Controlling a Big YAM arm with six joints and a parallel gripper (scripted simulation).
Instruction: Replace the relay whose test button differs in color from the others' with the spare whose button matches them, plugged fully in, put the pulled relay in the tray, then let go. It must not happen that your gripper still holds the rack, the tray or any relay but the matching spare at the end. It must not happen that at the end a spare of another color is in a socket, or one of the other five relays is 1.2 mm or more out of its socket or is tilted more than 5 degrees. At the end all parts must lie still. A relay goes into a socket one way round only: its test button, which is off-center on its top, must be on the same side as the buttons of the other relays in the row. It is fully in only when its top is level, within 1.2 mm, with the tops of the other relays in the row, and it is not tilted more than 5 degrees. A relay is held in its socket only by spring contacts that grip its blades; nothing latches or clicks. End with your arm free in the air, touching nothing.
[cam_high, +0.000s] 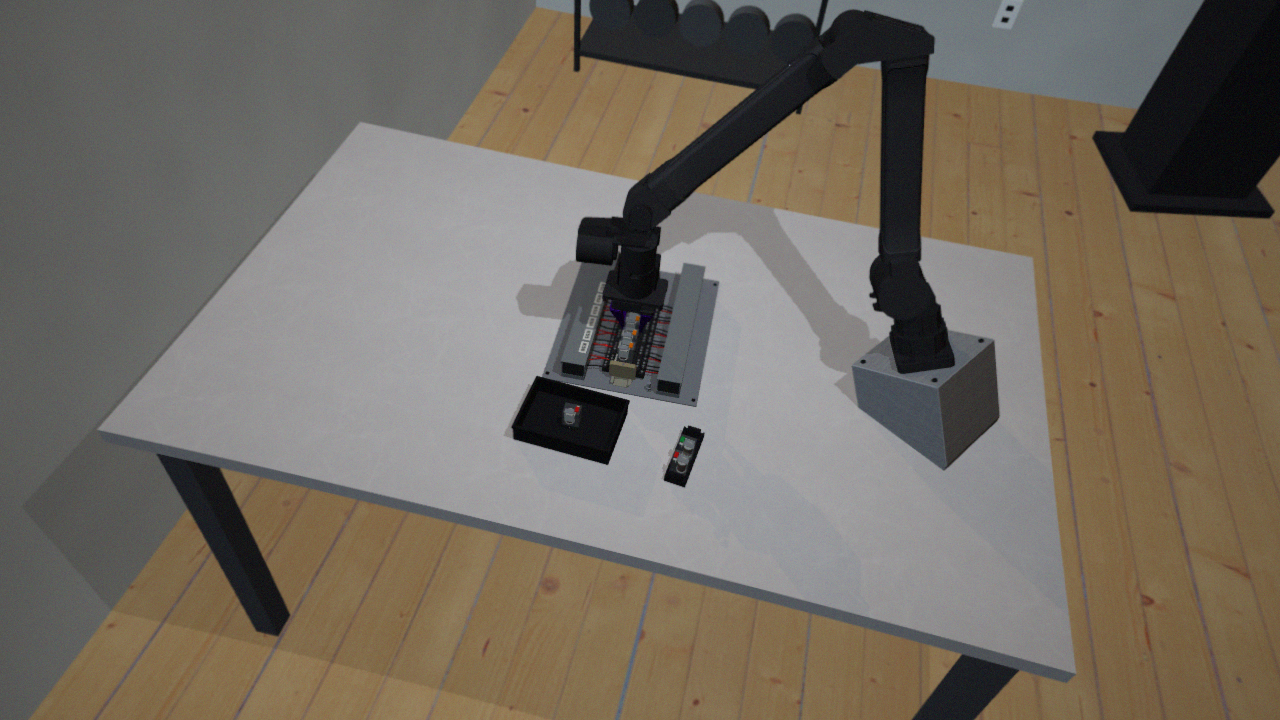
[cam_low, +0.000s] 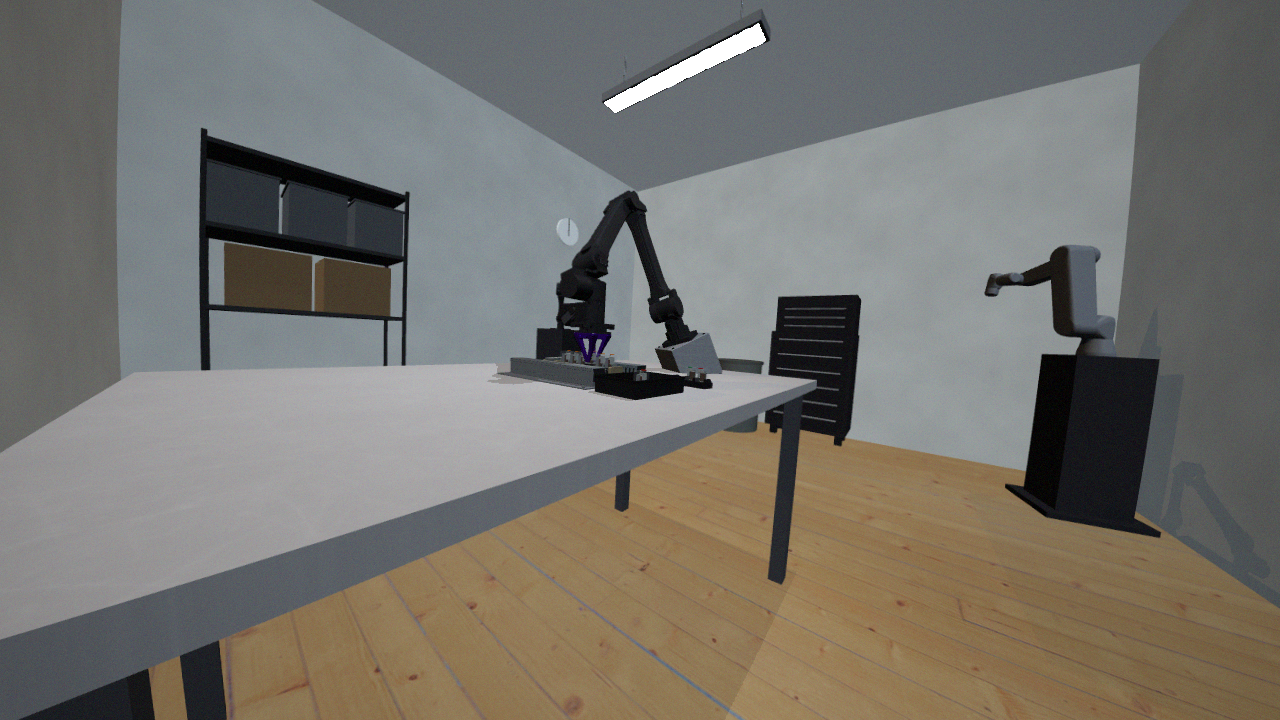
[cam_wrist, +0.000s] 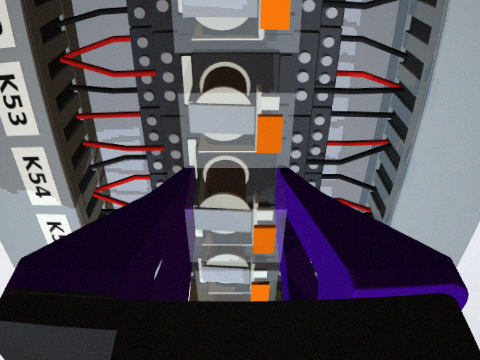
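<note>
My gripper (cam_high: 631, 317) (cam_low: 591, 358) (cam_wrist: 235, 181) points down over the relay row, its purple fingers shut on a clear relay (cam_wrist: 225, 221) with an orange button, which stands in the row. The other relays seen in the row, such as the one (cam_wrist: 222, 120) beside it, also have orange buttons, on the same side. Whether the gripped relay's top is level with theirs is not clear. A red-button relay (cam_high: 570, 415) lies in the black tray (cam_high: 562, 447) (cam_low: 626, 386). The spare holder (cam_high: 676, 480) carries a green-button relay (cam_high: 688, 444) and a red-button relay (cam_high: 682, 462).
Grey wire ducts (cam_high: 684, 331) (cam_wrist: 452, 125) flank the row on both sides, with red and black wires between. A beige end block (cam_high: 622, 368) closes the near end. The tray and spare holder stand in front of the panel. The arm's grey base block (cam_high: 939, 398) stands at the right.
</note>
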